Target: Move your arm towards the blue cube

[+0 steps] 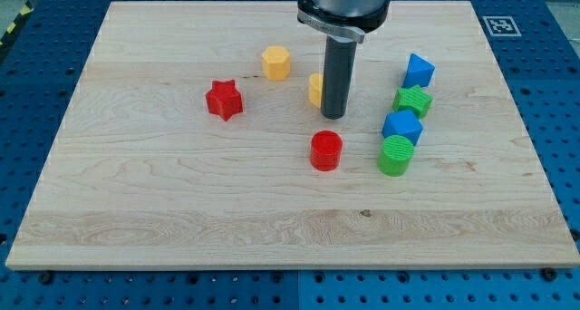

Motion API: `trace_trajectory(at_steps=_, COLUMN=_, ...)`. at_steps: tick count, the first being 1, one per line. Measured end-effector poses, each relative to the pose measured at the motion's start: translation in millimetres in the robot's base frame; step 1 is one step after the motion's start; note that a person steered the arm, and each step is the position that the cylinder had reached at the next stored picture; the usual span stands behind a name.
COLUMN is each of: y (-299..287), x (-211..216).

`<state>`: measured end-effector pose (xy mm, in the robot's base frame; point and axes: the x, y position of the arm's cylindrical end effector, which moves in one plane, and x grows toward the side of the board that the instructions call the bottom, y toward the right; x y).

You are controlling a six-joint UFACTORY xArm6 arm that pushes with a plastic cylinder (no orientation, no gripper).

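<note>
Camera view: one wooden board [181, 210] on a blue perforated table [27, 83], seen from above and from the front.
Rod: dark and straight, it comes down from the top centre of the frame; it has no jaws, so it grasps nothing.
My tip [333, 117]: it stands on the board a little above the frame's centre, touching no block as far as I can see.
Yellow block [314, 89]: just left of the rod, partly hidden by it, so its shape is not clear.
Yellow hexagon block [276, 62]: further to the upper left.
Red star [224, 100]: left of centre, well apart from my tip.
Red cylinder [326, 150]: just below my tip, near but apart.
Upper blue block [418, 72]: top of a column on the right side; angular shape.
Green star [413, 101]: directly below it, touching or nearly.
Blue cube [401, 126]: third in the column, to the right of my tip and slightly lower, apart from it.
Green cylinder [395, 155]: bottom of the column, just beside the blue cube.
Marker tag [498, 25]: black and white, at the board's upper right corner.
</note>
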<state>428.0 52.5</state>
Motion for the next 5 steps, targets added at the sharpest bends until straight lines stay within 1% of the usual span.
trace_trajectory(at_steps=2, y=24, x=2)
trace_trajectory(at_steps=5, y=87, x=26)
